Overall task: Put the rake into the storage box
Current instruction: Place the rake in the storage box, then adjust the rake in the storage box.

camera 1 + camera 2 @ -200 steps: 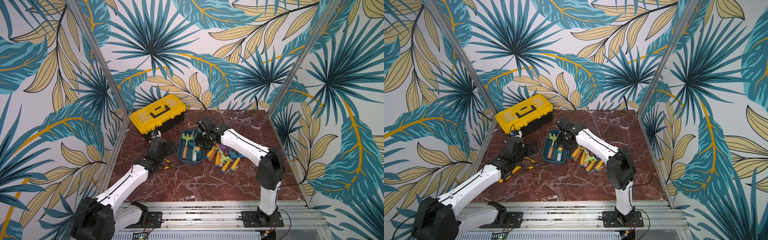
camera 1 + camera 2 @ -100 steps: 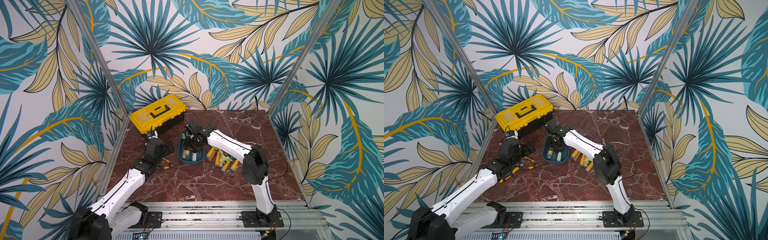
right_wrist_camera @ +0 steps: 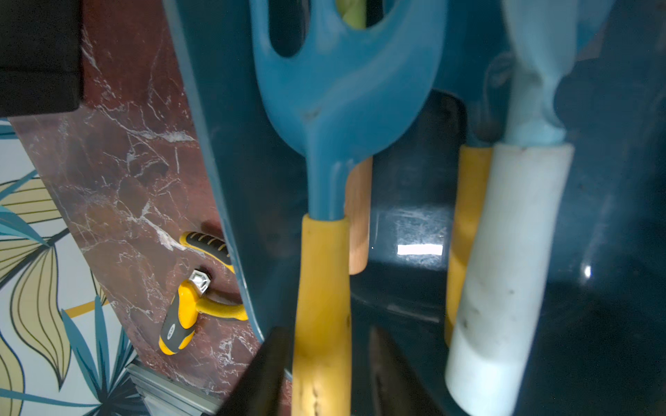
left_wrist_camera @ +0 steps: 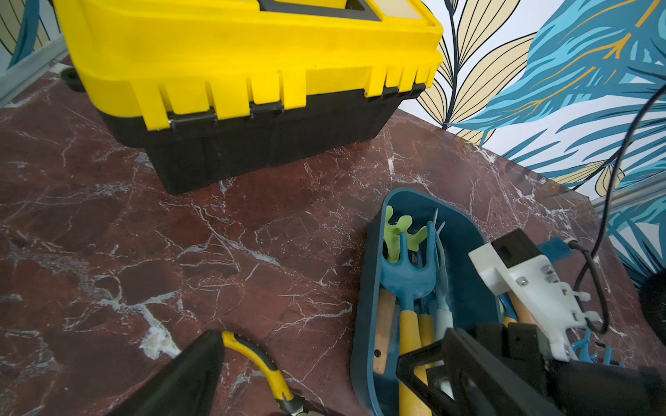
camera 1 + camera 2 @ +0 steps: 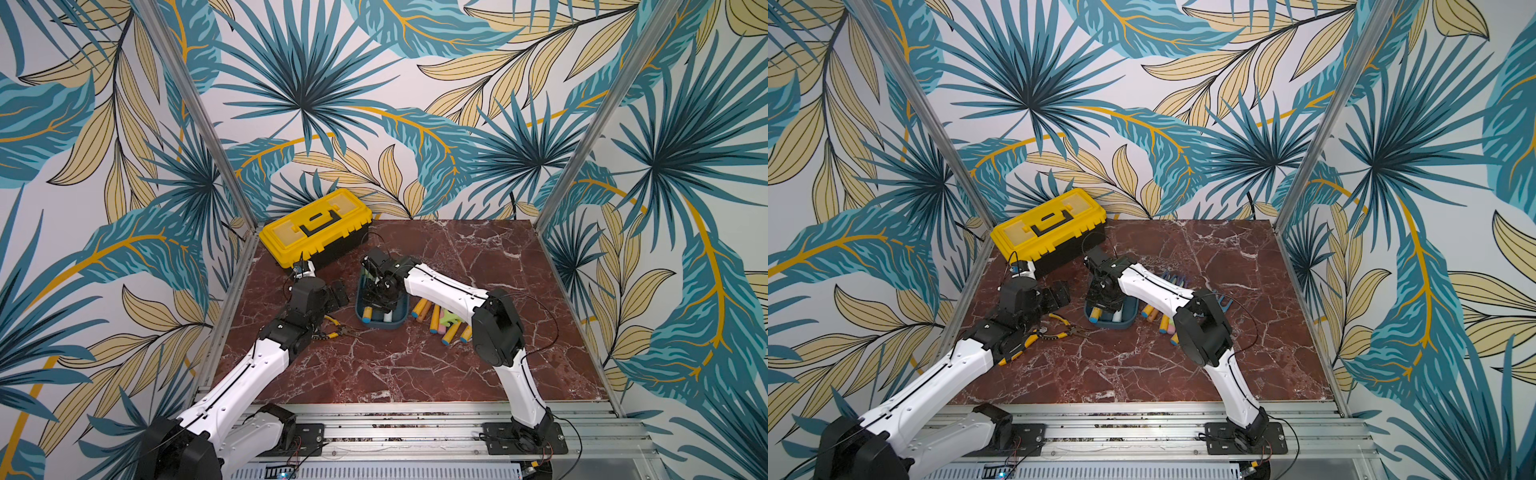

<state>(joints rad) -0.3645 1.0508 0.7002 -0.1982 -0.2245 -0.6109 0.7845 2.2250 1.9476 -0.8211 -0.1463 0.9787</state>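
Observation:
The rake has a blue forked head and a yellow handle. It lies lengthwise in the dark teal storage box among other tools. My right gripper reaches down into the box. Its jaws straddle the yellow handle; one finger is against it and a gap shows at the other, so it is open. The left wrist view shows the rake resting on the tools below it. My left gripper hangs wide open just left of the box, holding nothing.
A yellow-lidded black toolbox stands at the back left. Yellow-handled pliers lie under my left gripper beside the box. Several loose garden tools lie right of the box, under my right arm. The box also holds a green fork and a white-handled tool.
My right gripper swung left over the storage box with the rake, went down into it, and its jaws have parted off the handle. The left arm shifted only slightly.

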